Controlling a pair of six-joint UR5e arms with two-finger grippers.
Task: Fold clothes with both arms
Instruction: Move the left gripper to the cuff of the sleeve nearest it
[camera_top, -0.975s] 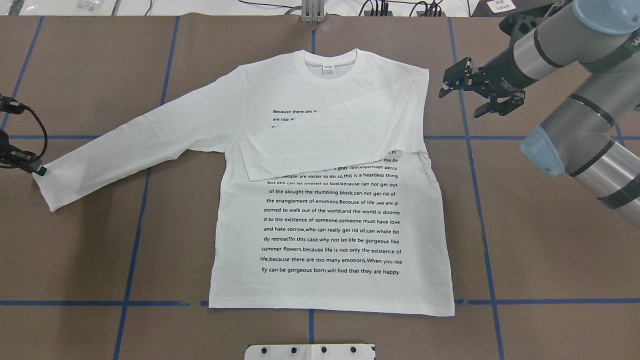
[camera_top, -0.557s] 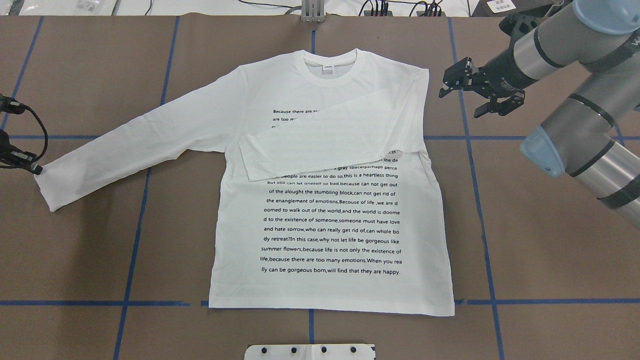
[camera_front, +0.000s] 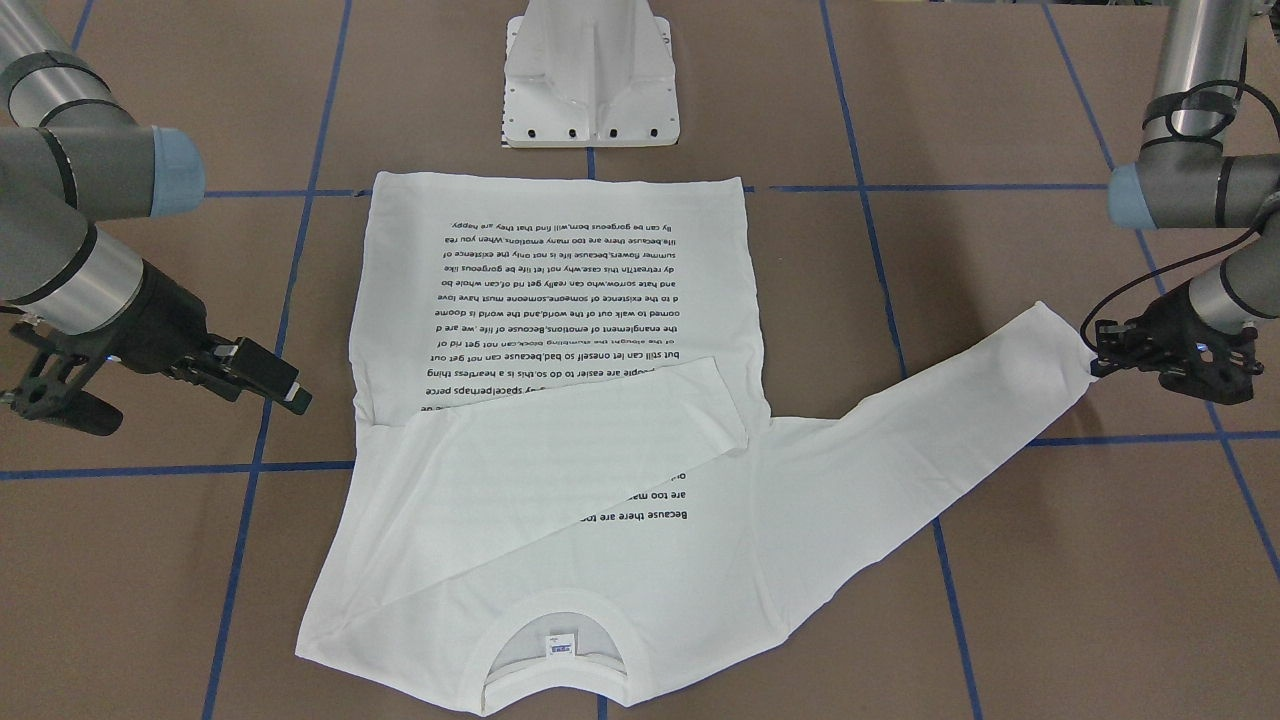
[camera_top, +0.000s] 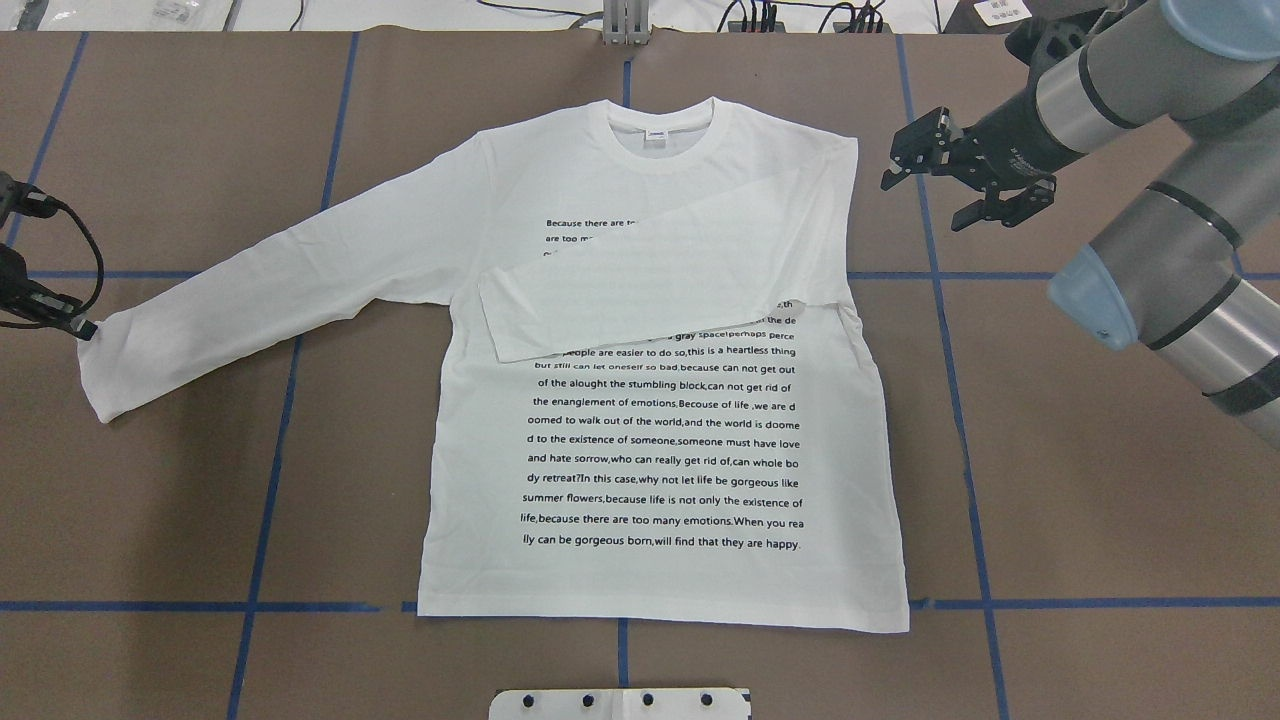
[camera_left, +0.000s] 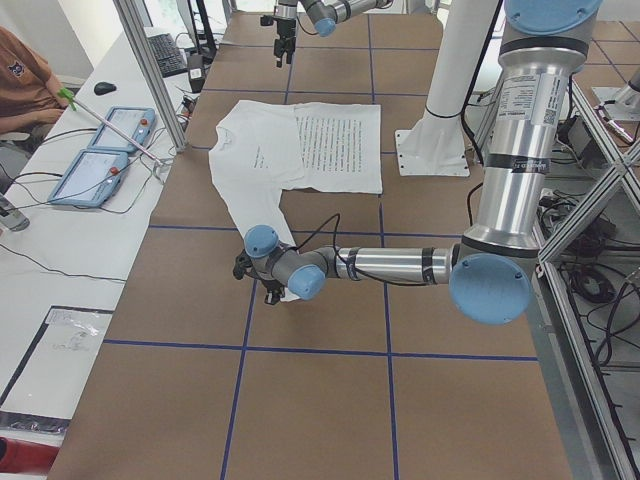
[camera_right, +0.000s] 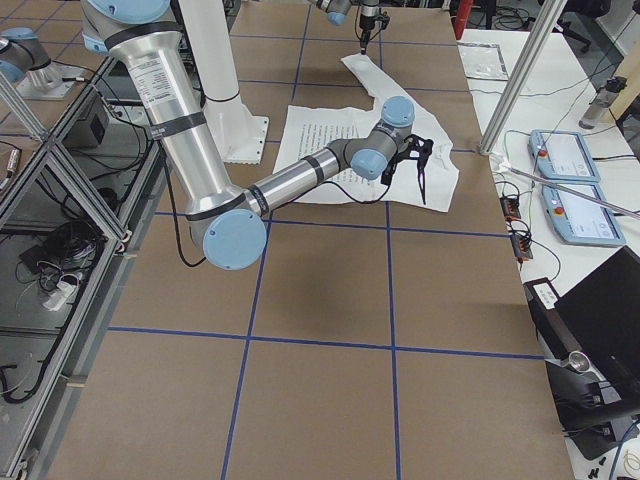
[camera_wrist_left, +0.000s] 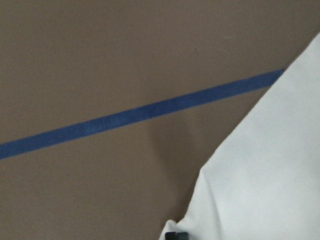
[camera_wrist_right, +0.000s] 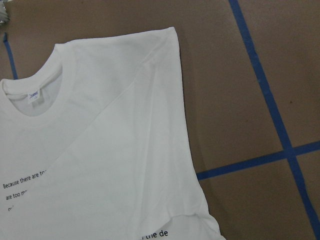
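The white long-sleeved T-shirt (camera_top: 660, 440) lies flat on the brown table, text side up, collar (camera_top: 660, 130) at the far side. One sleeve (camera_top: 650, 290) is folded across the chest. The other sleeve (camera_top: 280, 270) stretches out to the left. My left gripper (camera_top: 88, 330) is shut on that sleeve's cuff corner; it also shows in the front view (camera_front: 1095, 362), and the left wrist view shows the white cloth (camera_wrist_left: 270, 175). My right gripper (camera_top: 922, 205) hovers open and empty just right of the shirt's shoulder. The right wrist view shows that shoulder (camera_wrist_right: 150, 75).
Blue tape lines (camera_top: 950, 400) cross the brown table. The white pedestal base (camera_front: 590, 80) stands at the robot's edge, just beyond the shirt's hem. Cables lie along the far edge (camera_top: 760, 15). Pendants (camera_left: 110, 130) lie on a side table beside the brown table.
My left gripper has shifted slightly toward the far side, and the cuff corner has moved with it. My right gripper has stayed in place, still open.
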